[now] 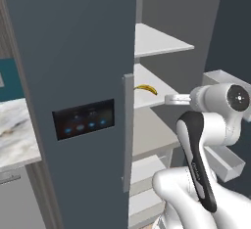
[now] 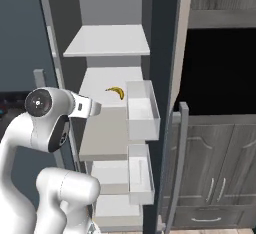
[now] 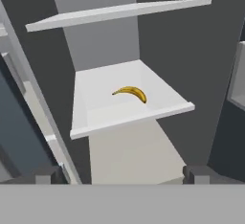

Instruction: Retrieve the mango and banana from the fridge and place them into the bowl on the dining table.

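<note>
We are facing the tall dark slate-blue fridge (image 1: 73,52) with its door swung open, looking in at its white inner shelves. The small, slim, curved yellow banana (image 3: 130,93) with dark tips is lying loose on the white middle shelf (image 3: 158,104), near the middle of that shelf and a little back from its front lip. Our two-finger gripper (image 3: 122,174) is hanging in front of the shelf, well apart from the banana, with its dark tips spread wide and holding nothing. We are judging the banana to be light, fairly soft and easily bruised, with a smooth skin that could slip or roll. We would be closing gently across the thick middle of its curve.
</note>
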